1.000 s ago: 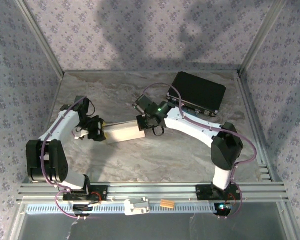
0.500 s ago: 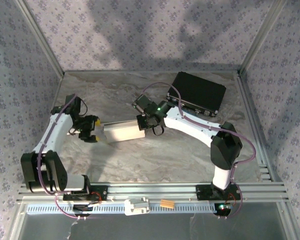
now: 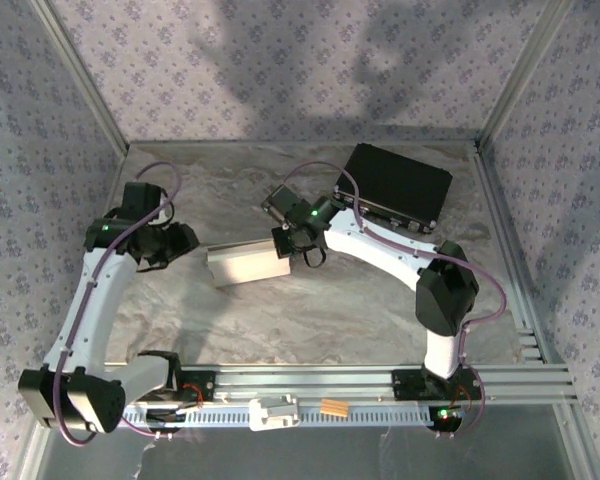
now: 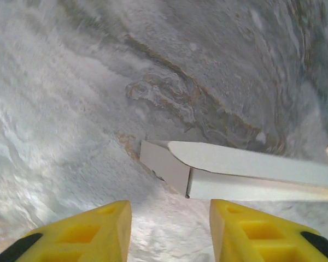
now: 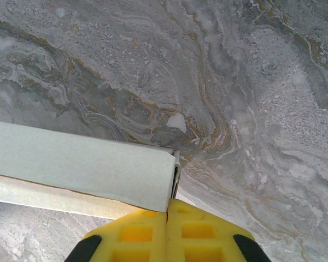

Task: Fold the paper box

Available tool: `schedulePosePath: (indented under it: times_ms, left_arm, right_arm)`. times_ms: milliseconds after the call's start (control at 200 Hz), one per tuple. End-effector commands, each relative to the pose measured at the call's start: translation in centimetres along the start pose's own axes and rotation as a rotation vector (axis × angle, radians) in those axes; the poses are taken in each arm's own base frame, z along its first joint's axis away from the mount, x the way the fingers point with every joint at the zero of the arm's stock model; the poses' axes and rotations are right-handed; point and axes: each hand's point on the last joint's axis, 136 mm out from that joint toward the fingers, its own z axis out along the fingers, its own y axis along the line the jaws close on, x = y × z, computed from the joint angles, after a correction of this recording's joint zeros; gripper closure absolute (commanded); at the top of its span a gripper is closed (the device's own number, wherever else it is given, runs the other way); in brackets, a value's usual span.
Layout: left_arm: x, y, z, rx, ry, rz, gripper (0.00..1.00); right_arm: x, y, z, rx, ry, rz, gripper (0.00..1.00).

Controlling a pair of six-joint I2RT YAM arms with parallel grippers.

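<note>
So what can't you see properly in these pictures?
Inside the paper box: left wrist view, its end flap covers it.
The box's far end: same view, cut off by the right edge.
The black case, near edge: top view, the right arm's cable crosses it.
A small white piece and an orange piece by the front rail: top view, too small to name.
</note>
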Motion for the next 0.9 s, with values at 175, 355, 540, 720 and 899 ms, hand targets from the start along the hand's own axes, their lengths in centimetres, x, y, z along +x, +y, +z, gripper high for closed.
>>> schedulePosePath:
  times_ms: [175,355,540,720,899]
  left_arm:
    - [-1.2,-1.6,1.5,-0.075,-0.009,0.47,0.55]
    - [-0.9,-1.3,2.2,-0.117,0.046,0.59,0.58]
    - [-0.6,-1.5,3.1,-0.116,0.061,0.665,0.57]
    - [-0.6,-1.7,3.5,-0.119,0.064,0.708,0.6]
    - [0.1,-2.4,3.2,-0.085,0.054,0.75,0.62]
  right_arm:
    - [1.1,-0.9,0.6,0.026,0.069,-0.023,1.0]
    - [1.1,-0.8,0.6,0.015,0.076,-0.023,1.0]
    - [1.1,-0.9,0.6,0.017,0.076,-0.025,1.0]
    - [1.1,-1.1,0.7,0.018,0.082,-0.022,1.0]
    - [1.0,-1.1,0.8,0.016,0.078,-0.017,1.0]
